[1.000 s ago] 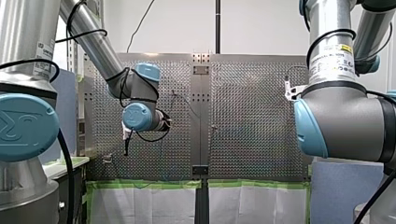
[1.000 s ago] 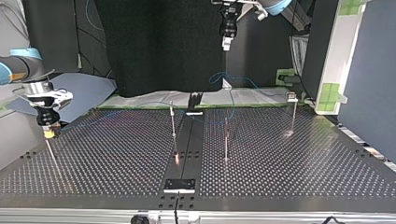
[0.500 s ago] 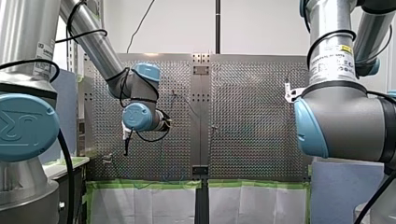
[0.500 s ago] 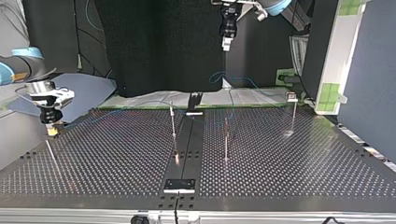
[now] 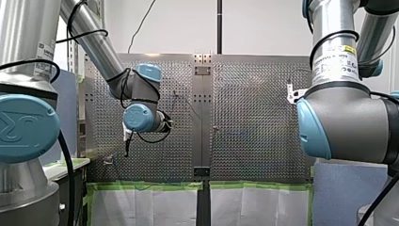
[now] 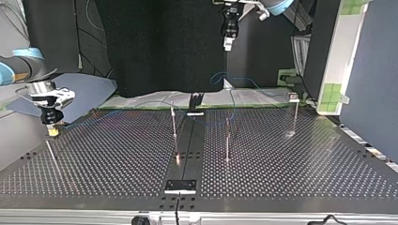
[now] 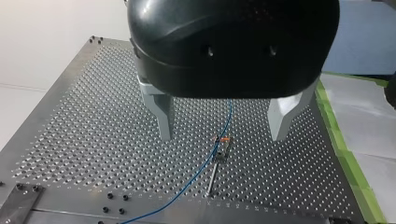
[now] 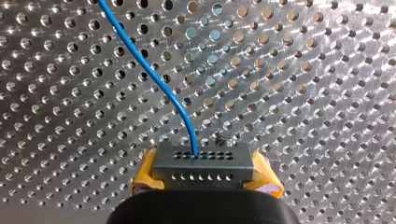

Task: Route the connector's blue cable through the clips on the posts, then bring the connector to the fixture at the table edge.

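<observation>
Over the perforated metal table (image 8: 303, 93), right pincer (image 8: 204, 173) clenched on blocky grey connector (image 8: 204, 163), blue cable (image 8: 154, 77) curving, left pincer (image 7: 227, 123) released.

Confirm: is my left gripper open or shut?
Open. In the left wrist view, the left gripper has its fingers wide apart, gripping nothing; the blue cable runs beyond them.

Robotics lab, bench test cell.
Noted: perforated metal table (image 6: 117, 154) set with thin posts (image 6: 227, 140); grey-and-blue industrial arms (image 5: 339, 117) either side; black backdrop (image 6: 159, 47) at the top view's 12 o'clock; green-taped white sheeting (image 5: 155, 205) at the front view's 6 o'clock.
</observation>
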Controlling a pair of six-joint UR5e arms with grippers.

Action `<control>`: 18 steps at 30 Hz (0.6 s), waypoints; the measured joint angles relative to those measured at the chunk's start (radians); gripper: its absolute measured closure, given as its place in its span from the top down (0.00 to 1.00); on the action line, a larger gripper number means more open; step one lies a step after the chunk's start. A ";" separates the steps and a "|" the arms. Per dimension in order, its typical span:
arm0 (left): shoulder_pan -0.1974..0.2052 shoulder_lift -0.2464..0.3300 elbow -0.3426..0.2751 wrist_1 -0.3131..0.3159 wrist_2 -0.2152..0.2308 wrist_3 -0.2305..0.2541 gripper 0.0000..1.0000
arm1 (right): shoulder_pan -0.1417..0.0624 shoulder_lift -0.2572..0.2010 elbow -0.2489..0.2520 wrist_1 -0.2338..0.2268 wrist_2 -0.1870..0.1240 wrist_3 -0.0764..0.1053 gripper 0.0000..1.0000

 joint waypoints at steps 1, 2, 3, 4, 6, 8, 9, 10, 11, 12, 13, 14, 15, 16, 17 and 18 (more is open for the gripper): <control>0.001 0.000 0.000 0.000 0.000 0.000 1.00 | 0.000 0.000 -0.001 -0.001 -0.002 0.001 0.00; 0.002 0.000 0.000 0.000 0.000 0.000 1.00 | 0.000 -0.001 -0.003 -0.003 -0.002 0.001 0.00; 0.002 0.000 0.000 0.000 0.000 0.001 1.00 | 0.001 -0.002 -0.005 -0.004 -0.003 0.001 0.00; 0.003 0.000 0.000 0.000 0.000 0.001 1.00 | 0.001 -0.002 -0.007 -0.004 -0.003 0.001 0.00; 0.004 0.000 0.000 0.000 0.000 0.002 1.00 | 0.001 -0.002 -0.012 -0.004 -0.003 0.001 0.00; 0.004 0.000 0.000 0.000 0.000 0.002 1.00 | 0.002 -0.001 -0.017 -0.002 -0.004 0.001 0.00; 0.005 0.000 0.000 0.000 0.000 0.003 1.00 | 0.002 -0.001 -0.019 -0.002 -0.004 0.001 0.00; 0.005 0.000 0.000 0.000 0.000 0.003 1.00 | 0.002 -0.001 -0.021 -0.002 -0.004 0.002 0.00; 0.006 0.000 0.000 0.000 0.000 0.003 1.00 | 0.003 -0.001 -0.023 -0.002 -0.003 0.002 0.00; 0.006 0.000 0.000 0.000 0.000 0.003 1.00 | 0.004 -0.001 -0.024 -0.002 -0.003 0.002 0.00; 0.007 0.000 0.000 0.000 0.000 0.003 1.00 | 0.004 -0.001 -0.026 -0.003 -0.003 0.003 0.00; 0.007 0.000 0.000 0.000 0.000 0.003 1.00 | 0.005 -0.002 -0.027 -0.003 -0.003 0.003 0.00; 0.007 0.000 0.000 0.000 0.000 0.003 1.00 | 0.005 -0.001 -0.028 -0.003 -0.003 0.003 0.00; 0.007 0.000 0.000 -0.001 0.000 0.003 1.00 | 0.005 -0.001 -0.028 -0.003 -0.002 0.003 0.00; 0.007 0.000 0.000 -0.001 0.000 0.003 1.00 | 0.005 -0.001 -0.028 -0.003 -0.002 0.004 0.00; 0.007 0.000 0.000 -0.001 0.000 0.003 1.00 | 0.005 -0.001 -0.028 -0.004 -0.002 0.004 0.00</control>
